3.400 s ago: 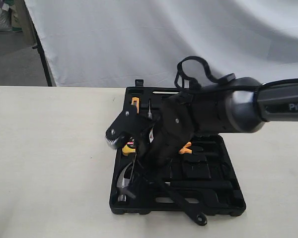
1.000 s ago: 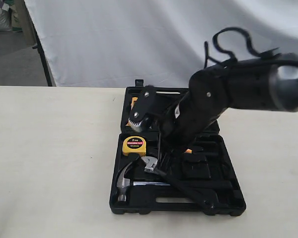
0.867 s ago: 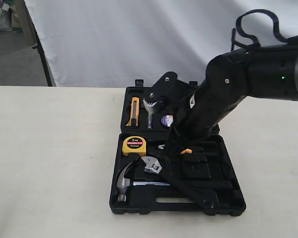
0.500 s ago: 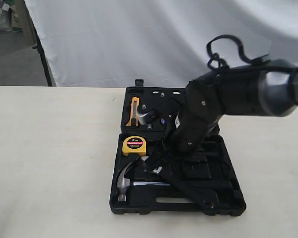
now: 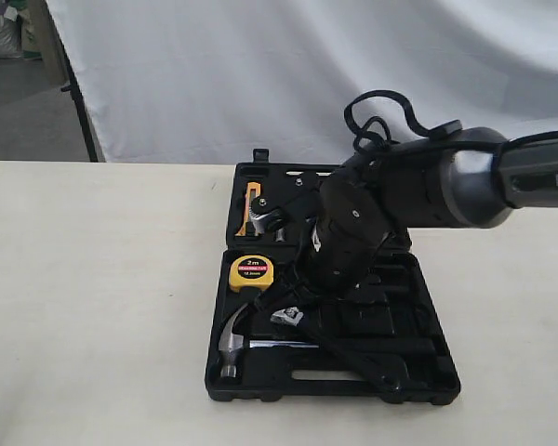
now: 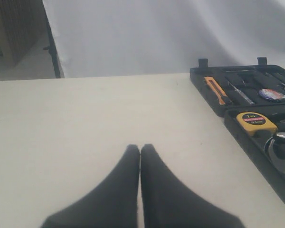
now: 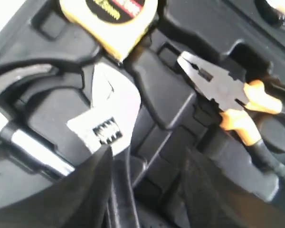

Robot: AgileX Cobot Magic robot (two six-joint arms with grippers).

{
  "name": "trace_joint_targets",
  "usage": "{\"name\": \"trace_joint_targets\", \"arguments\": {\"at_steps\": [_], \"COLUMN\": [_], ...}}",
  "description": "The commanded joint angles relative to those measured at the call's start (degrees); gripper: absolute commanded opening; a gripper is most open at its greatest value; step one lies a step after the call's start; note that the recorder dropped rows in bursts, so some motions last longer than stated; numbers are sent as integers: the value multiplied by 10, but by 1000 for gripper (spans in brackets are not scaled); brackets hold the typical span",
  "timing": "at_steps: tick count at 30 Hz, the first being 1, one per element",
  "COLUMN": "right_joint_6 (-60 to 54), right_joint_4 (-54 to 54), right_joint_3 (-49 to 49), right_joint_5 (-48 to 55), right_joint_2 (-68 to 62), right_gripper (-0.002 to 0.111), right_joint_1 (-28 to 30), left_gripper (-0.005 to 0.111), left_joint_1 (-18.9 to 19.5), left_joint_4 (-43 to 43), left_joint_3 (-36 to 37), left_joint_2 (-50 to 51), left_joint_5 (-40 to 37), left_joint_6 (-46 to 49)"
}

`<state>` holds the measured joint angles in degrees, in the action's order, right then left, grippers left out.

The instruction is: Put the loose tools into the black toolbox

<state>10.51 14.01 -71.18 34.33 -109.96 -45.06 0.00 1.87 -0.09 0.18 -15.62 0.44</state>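
Note:
The black toolbox [image 5: 428,386] lies open on the table. Its near half holds the claw hammer [image 5: 231,336], and the adjustable wrench [image 5: 286,317] rests slanted across the hammer's shaft. My right gripper [image 5: 298,302] has come down over the wrench. In the right wrist view it [image 7: 147,166] is open, and the wrench's black handle [image 7: 121,199] runs beside one finger [image 7: 85,190], just behind the silver head [image 7: 109,114]. The dark tape roll [image 6: 271,94] sits in the far half; the arm hides it in the exterior view. My left gripper [image 6: 140,148] is shut over bare table, left of the box.
A yellow tape measure [image 5: 251,272] sits in its recess behind the hammer. Orange-handled pliers [image 7: 228,97] lie to the wrench's side. An orange utility knife [image 6: 213,89] is in the far half. A white backdrop [image 5: 214,74] hangs behind the table.
The wrench now lies inside the box across the hammer. My right arm had lifted away toward the back right, then came down again over the wrench's head. The left gripper is unseen earlier.

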Motion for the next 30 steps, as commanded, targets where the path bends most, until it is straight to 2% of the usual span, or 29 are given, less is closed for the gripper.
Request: {"name": "trace_joint_targets", "arguments": {"at_steps": [1,2,5,11,27,28,30], "right_joint_6": [2,1,-79,-120,-114,-113,-112], "right_joint_4": [-26,-29,-103,-157,-134,-134,-134], "right_joint_3": [-3,-3,-3,-3,-5,-5,-6], "right_joint_5": [-11,-11,-6,-2,17,17,17], "right_joint_2": [-36,-44,-65,-68,-68,-68,-68], "right_gripper": [45,45,34,-1,0,1,12], "right_joint_1": [10,13,16,16,15,15,15], "left_gripper": [1,1,1,1,1,1,1], "left_joint_1": [0,0,0,0,0,0,0], "left_joint_4": [-1,-1,-1,-1,-1,-1,-1], "left_joint_3": [1,1,1,1,1,1,1], "left_joint_2": [-2,-2,-2,-2,-2,-2,-2], "left_joint_5": [1,1,1,1,1,1,1], "left_joint_6": [-4,-4,-4,-4,-4,-4,-4]}}
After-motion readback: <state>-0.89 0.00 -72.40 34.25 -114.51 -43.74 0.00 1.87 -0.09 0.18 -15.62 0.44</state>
